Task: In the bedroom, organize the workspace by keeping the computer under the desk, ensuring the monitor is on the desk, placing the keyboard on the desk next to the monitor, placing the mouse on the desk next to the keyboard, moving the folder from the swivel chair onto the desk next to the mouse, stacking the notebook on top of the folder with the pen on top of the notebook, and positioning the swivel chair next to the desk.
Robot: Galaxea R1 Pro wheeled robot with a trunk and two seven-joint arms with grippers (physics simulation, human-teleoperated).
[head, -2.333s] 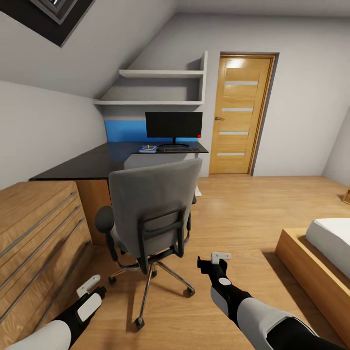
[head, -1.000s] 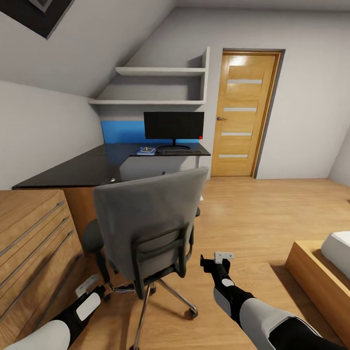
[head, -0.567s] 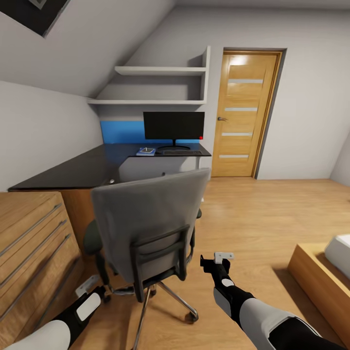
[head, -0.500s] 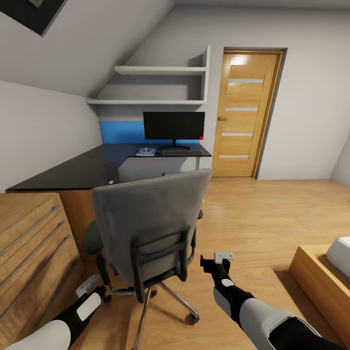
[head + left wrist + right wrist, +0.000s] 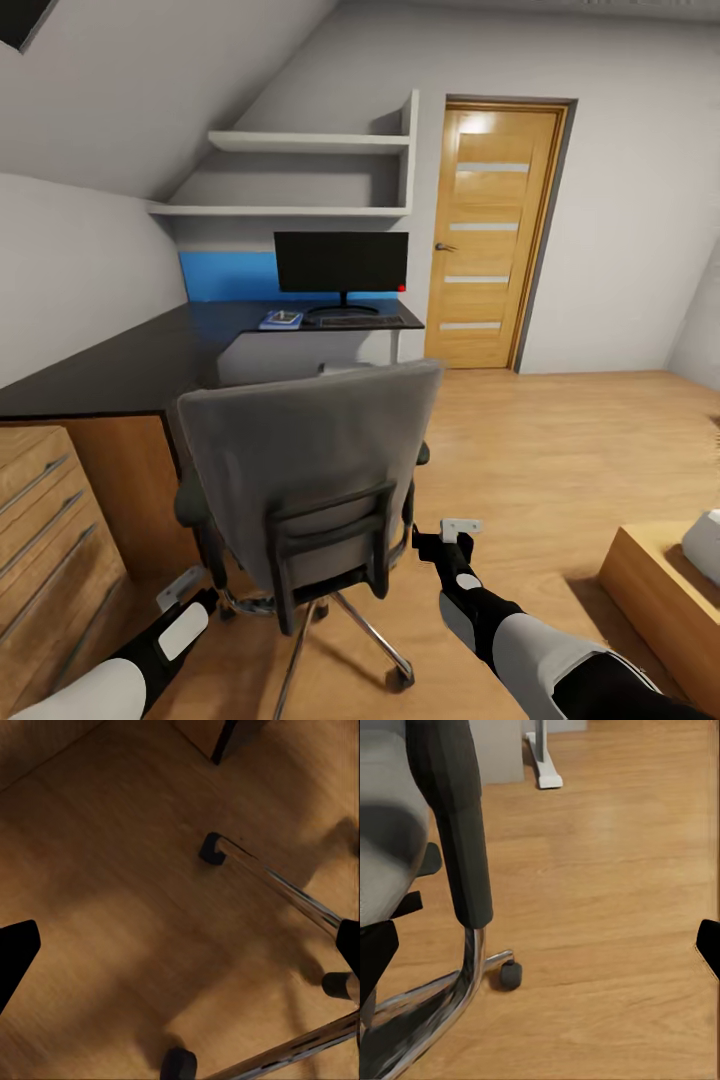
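Note:
The grey swivel chair [image 5: 310, 455] stands right in front of me with its back toward me, hiding its seat and anything on it. Behind it runs the black L-shaped desk [image 5: 120, 365]. At its far end stand the monitor [image 5: 340, 262], a dark keyboard [image 5: 358, 321] and a blue notebook-like item [image 5: 281, 319]. My left gripper [image 5: 183, 592] hangs open low by the chair's base, above a chrome leg [image 5: 289, 891]. Beside the chair's right side, my right gripper [image 5: 450, 530] is open, facing the armrest [image 5: 454, 825] and a caster [image 5: 510, 975].
A wooden drawer chest [image 5: 45, 530] stands close at the left. A wooden bed frame [image 5: 660, 585] sits at the right. A closed wooden door [image 5: 490, 235] and wall shelves [image 5: 300, 175] are at the back. A pale panel [image 5: 300, 352] shows under the desk.
The whole view has shifted: I have rolled closer, so the chair and desk look larger and the drawer chest has slid left. Both arms hold the same pose.

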